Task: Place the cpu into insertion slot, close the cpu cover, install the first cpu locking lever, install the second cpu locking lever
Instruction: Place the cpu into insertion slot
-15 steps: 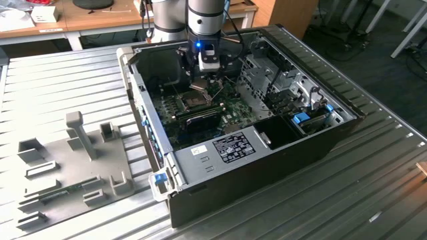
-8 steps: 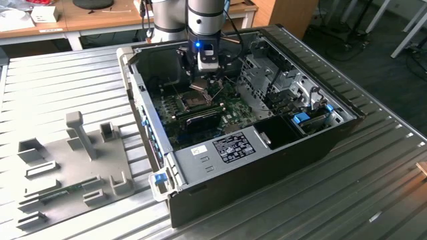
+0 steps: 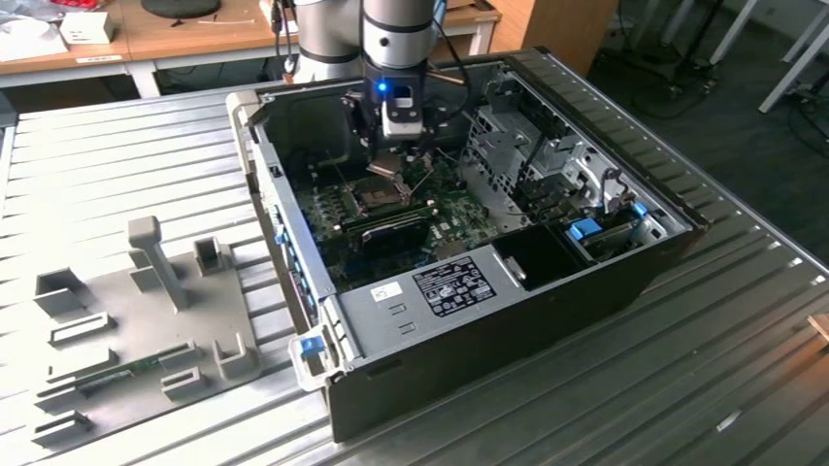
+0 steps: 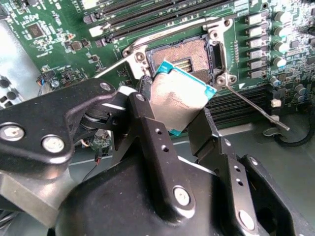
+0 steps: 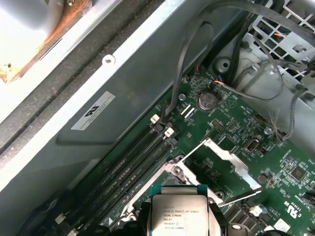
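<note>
Grey-topped cpu is hanging tilted just above the slot, not yet seated. Your gripper is gripping it with fingers clamped on two opposite edges, in my judgement leaving its contact face untouched. Cover is standing swung open beside the slot, leaving the opening free for the chip.

cpu 1 | insertion slot 1 | fingers 2 | computer case 1
</note>
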`<state>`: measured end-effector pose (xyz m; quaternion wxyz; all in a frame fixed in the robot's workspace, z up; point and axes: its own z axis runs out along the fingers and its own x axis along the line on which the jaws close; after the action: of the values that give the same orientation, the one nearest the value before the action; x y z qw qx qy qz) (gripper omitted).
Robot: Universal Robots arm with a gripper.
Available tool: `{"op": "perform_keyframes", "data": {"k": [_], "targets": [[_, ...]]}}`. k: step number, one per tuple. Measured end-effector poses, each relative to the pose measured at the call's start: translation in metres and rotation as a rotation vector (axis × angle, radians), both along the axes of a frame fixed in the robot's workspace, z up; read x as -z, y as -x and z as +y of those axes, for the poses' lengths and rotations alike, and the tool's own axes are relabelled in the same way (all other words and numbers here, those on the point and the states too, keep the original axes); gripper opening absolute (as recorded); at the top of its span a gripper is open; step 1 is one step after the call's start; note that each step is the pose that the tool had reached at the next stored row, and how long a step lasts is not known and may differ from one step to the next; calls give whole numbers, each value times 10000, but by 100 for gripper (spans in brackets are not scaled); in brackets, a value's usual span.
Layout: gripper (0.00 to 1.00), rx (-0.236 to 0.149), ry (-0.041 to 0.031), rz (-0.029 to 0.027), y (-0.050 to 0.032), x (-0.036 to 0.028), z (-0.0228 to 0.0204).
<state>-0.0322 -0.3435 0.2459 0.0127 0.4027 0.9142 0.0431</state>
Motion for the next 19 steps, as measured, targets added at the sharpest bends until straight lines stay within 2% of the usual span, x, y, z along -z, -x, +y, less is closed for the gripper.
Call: {"op": "perform_keyframes", "data": {"k": [4,6,19], "targets": [[54,13,0,0,36,1,0],[54,162,2,2,41,2,0],[54,2501,0,0,41,26,-1]]}}
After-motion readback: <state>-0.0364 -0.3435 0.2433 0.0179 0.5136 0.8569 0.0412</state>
